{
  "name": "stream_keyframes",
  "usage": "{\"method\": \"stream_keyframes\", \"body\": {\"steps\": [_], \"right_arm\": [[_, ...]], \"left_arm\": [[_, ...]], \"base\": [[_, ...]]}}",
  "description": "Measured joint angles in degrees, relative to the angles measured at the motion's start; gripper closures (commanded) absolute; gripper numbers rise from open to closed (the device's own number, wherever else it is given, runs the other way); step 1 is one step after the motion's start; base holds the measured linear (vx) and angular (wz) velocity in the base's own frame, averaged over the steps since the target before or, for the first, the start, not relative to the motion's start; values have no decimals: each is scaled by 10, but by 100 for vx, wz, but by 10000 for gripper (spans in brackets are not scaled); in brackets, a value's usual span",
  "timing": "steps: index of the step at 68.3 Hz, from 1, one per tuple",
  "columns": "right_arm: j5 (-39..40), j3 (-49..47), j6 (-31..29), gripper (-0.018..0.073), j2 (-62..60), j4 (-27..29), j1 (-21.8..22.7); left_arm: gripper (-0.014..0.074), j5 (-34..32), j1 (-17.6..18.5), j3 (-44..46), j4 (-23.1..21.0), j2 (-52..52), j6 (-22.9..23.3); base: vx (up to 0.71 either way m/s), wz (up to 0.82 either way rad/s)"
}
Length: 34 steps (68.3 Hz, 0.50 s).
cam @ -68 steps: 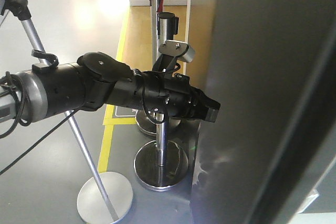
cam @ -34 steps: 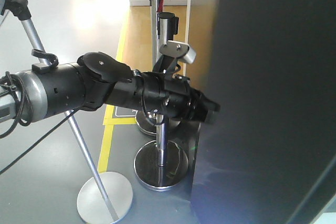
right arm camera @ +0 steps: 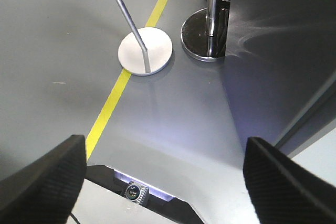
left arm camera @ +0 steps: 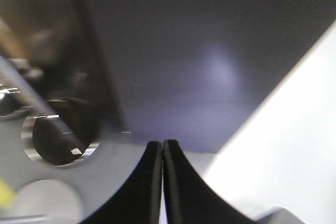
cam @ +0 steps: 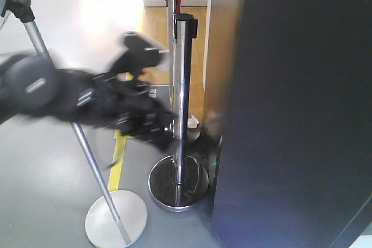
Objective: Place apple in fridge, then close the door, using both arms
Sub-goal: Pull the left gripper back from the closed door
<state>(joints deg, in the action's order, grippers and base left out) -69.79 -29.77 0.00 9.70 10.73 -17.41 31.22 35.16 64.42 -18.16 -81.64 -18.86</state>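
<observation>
Left arm [cam: 87,103]: extends from the left edge of the front view toward the nearer stanchion post [cam: 183,85]. It is heavily blurred there, and the left gripper [cam: 154,129] cannot be resolved in that view.

Left gripper, wrist view [left arm camera: 163,142]: both black fingers are pressed together along their length, with nothing between them. They point at the flat dark grey outer face of the fridge door [left arm camera: 210,51] and are apart from it.

Right gripper [right arm camera: 165,140]: fingers are spread wide – one at each lower corner of the wrist view, holding nothing. It faces down toward the grey floor [right arm camera: 173,103].

Fridge door, front view [cam: 290,114]: fills the right side from top to bottom, outer face toward the camera.

Floor items:
- the post's polished round base [cam: 178,182] stands just beside the door's lower left edge
- a second post [cam: 172,4] stands behind the first
- a slanted pole on a flat disc base [cam: 116,220] stands to the left
- a yellow floor line [right arm camera: 113,108] – passes under the disc
</observation>
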Motion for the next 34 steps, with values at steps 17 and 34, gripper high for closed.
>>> {"method": "stream_keyframes", "body": {"steps": [17, 34], "right_arm": [[0, 0, 0, -24, 0, 0, 0], [1, 0, 0, -24, 0, -1, 0]], "left_arm": [[603, -16, 0, -116, 209, 131, 218], [603, 61, 0, -125, 358, 177, 368]], "base": [[0, 0], [0, 0]]}}
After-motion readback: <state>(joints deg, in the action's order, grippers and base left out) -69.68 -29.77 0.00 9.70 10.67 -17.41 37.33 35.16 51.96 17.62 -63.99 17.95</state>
